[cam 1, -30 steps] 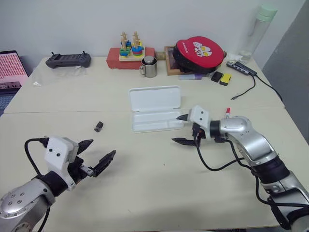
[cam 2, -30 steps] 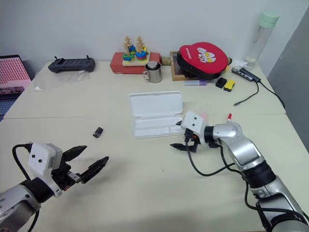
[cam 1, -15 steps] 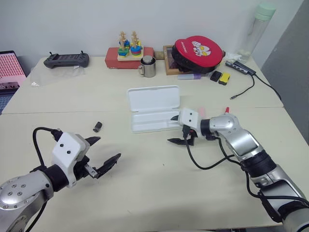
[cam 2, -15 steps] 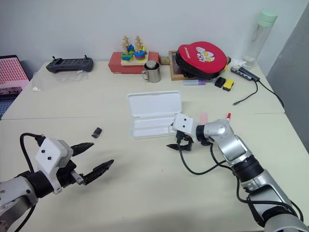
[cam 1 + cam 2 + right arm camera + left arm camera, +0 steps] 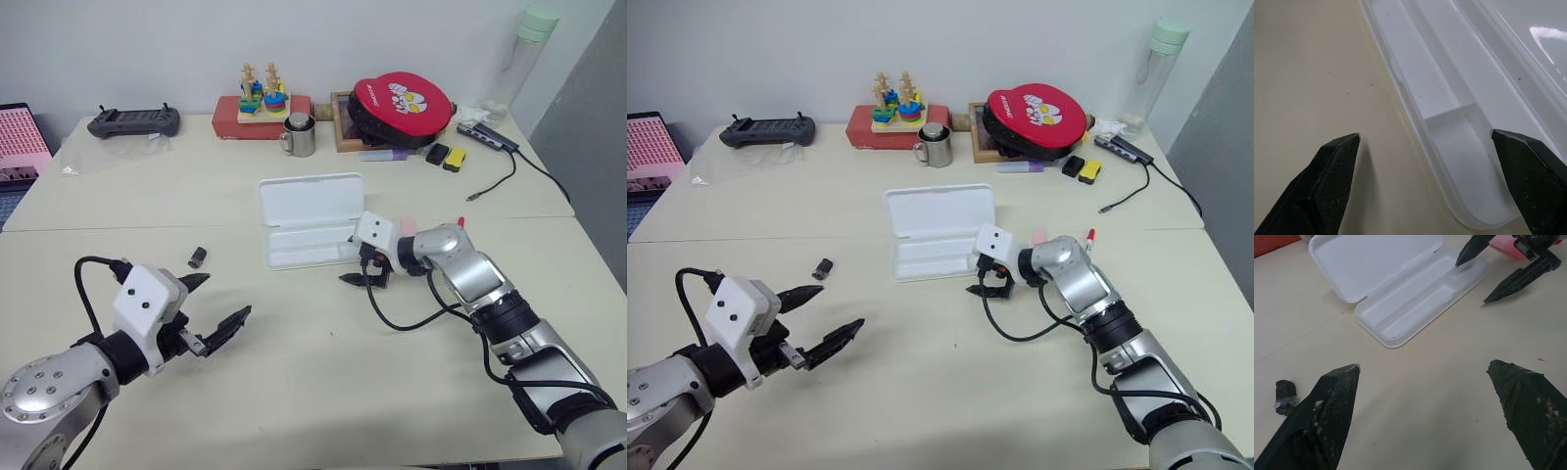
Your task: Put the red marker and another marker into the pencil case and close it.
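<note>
— Pale beige tabletop (image 5: 294,392) runs back to a white wall; how does the pencil case (image 5: 312,220) lie on it?

— Open, near the middle; its lid is folded back flat toward the wall and the divided tray faces up with nothing in it; the right wrist view looks straight into the end compartment of that tray.

— And the right gripper (image 5: 357,260)?

— Its two black fingers are spread wide and pinch nothing; it sits at the tray's right end, one fingertip over the tray's corner and the other over the bare table just in front of the case; whether that upper tip touches the plastic I cannot tell.

— Where are the markers?

— Both lie on the table behind the right arm; the pale pink highlighter (image 5: 1039,236) shows just above the wrist, close to the case's right end; the red marker (image 5: 1088,239) is a little further right, only its red tip clear of the arm.

— The left gripper (image 5: 219,305)?

— Spread wide as well, holding nothing; it hangs over the near left part of the table, well apart from the case, pointing toward it.

— Anything else around?

— A small dark cap-like piece (image 5: 199,257) lies left of the case; along the back edge sit a black controller (image 5: 135,121), a red box with a wooden stacking toy (image 5: 265,103), a metal mug (image 5: 302,136), a round red pouch (image 5: 404,106) and a tall bottle (image 5: 524,59); a purple marker (image 5: 1023,167) lies in front of the pouch.
</note>
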{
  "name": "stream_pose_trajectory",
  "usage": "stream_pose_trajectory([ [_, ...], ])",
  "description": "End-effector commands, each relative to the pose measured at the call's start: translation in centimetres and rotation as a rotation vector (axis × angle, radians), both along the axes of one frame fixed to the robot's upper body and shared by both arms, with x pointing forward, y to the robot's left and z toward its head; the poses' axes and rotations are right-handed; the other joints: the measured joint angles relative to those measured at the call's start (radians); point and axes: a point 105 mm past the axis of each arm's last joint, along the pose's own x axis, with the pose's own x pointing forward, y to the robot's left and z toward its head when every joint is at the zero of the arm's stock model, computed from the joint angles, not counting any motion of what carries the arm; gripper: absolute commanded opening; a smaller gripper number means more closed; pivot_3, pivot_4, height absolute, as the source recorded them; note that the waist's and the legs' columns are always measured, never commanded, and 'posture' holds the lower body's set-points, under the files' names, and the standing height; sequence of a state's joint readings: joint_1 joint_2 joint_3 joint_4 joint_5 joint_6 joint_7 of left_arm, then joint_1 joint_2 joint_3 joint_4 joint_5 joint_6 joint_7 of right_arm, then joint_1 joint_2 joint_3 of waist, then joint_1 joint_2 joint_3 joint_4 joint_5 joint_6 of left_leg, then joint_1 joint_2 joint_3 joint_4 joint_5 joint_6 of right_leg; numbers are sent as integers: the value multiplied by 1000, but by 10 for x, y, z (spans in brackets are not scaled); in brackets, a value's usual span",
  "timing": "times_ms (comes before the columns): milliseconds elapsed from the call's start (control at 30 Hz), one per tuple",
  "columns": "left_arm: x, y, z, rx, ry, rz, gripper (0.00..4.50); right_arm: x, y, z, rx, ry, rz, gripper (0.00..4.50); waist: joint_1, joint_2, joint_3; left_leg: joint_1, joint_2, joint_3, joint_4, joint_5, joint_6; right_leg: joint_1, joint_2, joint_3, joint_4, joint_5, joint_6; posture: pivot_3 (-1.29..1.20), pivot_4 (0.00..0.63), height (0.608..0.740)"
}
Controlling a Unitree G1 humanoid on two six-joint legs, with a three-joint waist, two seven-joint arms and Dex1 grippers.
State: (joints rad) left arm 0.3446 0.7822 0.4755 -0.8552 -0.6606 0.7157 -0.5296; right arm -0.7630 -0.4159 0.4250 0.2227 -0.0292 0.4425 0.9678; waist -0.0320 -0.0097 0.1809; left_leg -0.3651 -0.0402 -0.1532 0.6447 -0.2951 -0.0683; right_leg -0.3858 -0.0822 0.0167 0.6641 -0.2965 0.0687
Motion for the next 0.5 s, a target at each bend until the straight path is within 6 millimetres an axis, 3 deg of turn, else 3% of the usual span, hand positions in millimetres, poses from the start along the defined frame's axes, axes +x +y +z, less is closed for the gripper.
stream_pose_trajectory([
  [33,-1,-2,5,12,-30,1,4500,-1,0,7,-34,-12,34,4005,0,0,0,0,0,0,0,0,0,0,0,0,0,0,0,0,150,740],
  [500,0,-7,3,-14,-35,16,4500,-3,-2,-6,-202,-9,96,603,0,0,0,0,0,0,1,0,0,0,0,0,1,0,0,0,150,740],
])
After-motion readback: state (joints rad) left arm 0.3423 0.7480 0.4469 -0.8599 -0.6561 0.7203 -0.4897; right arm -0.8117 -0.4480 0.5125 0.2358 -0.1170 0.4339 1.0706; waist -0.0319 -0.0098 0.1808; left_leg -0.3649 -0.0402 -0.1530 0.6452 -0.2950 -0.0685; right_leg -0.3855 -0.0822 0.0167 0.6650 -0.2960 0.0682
